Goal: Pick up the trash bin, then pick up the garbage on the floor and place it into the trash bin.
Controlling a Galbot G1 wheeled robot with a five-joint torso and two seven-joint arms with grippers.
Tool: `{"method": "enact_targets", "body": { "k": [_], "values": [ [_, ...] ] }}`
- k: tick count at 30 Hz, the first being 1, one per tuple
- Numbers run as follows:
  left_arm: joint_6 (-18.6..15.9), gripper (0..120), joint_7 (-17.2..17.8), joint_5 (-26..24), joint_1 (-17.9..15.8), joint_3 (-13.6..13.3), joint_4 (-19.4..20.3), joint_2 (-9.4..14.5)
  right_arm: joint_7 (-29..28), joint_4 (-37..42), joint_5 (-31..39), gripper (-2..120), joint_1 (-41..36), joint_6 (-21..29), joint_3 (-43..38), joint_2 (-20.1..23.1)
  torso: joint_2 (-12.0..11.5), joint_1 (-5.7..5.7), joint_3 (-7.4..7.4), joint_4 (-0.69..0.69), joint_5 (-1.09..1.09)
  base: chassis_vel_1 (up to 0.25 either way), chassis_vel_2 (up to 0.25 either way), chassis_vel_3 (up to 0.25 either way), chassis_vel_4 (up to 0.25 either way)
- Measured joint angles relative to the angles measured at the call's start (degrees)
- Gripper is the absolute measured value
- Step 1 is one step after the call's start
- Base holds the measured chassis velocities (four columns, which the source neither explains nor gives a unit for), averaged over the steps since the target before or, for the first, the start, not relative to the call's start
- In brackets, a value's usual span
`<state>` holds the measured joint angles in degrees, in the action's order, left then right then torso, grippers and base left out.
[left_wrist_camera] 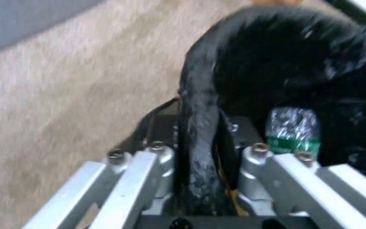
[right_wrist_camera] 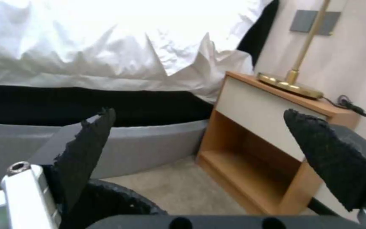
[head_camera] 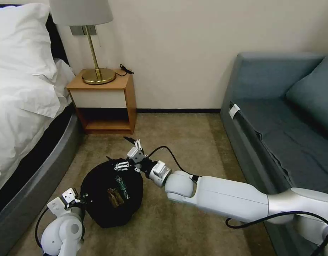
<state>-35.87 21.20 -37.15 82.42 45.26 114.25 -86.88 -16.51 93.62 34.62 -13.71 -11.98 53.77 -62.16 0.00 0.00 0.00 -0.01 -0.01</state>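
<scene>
- The small round trash bin lined with crinkled black plastic (head_camera: 100, 193) stands on the tan carpet floor (head_camera: 192, 142), between the white-sheeted bed (head_camera: 21, 106) and the grey-blue sofa (head_camera: 277, 135).
- The left gripper (head_camera: 78, 199) holds the bin at its near left edge; in the left wrist view its fingers (left_wrist_camera: 157, 152) are pinching the bag-covered rim (left_wrist_camera: 198, 127), one finger outside and one inside.
- The right gripper (head_camera: 130, 156) hovers over the far rim of the bin, and its black-padded fingers (right_wrist_camera: 87, 143) are spread wide with nothing between them.
- Inside the bin lie a small clear bottle with a green label (left_wrist_camera: 293, 133) and a brown-yellow snack wrapper (head_camera: 114, 197).
- No litter shows on the carpet here, so the step in hand looks like the drop of a piece into the bin, late in the task.
- The next move, I judge, calls for lifting the right arm clear of the rim without snagging the bag, while the left keeps the bin level.
- A wooden nightstand (head_camera: 107, 103) carrying a brass lamp (head_camera: 96, 73) stands by the wall beyond.
</scene>
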Motion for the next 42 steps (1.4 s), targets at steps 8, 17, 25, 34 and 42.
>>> {"method": "enact_targets", "body": {
  "k": [8,17,25,34,42],
  "values": [
    [6.34,54,-10.39,10.15,1.72,1.28,1.42,0.55,0.00,1.09,0.02,100,-0.72,0.12,-2.41,2.29,0.00,0.00,0.00,0.01,0.01,0.000,0.000,0.000,0.000],
    [25.07,87,-29.22,18.78,3.77,2.61,2.56,1.17,-7.08,9.79,1.14,100,-10.24,5.90,-18.25,9.12,0.00,0.00,0.00,0.00,0.02,0.000,0.000,0.000,0.000],
    [30.55,100,-36.33,22.63,5.16,0.78,3.81,1.23,-14.60,22.04,-3.53,100,-32.35,12.89,-44.74,13.36,0.00,0.00,0.00,-0.02,0.05,0.000,0.000,0.000,0.000],
    [31.82,100,-37.26,24.67,6.23,-1.23,5.21,2.04,-17.83,35.50,-21.63,100,-61.44,20.35,-70.95,3.50,0.01,0.00,0.00,-0.03,0.02,0.000,0.000,0.000,0.000],
    [31.95,100,-37.17,25.08,6.95,-2.62,5.43,2.29,-17.67,39.09,-35.93,100,-73.49,19.70,-71.20,-14.37,0.01,0.00,-0.01,0.01,-0.01,0.000,0.000,0.000,0.000]
  ]
}}
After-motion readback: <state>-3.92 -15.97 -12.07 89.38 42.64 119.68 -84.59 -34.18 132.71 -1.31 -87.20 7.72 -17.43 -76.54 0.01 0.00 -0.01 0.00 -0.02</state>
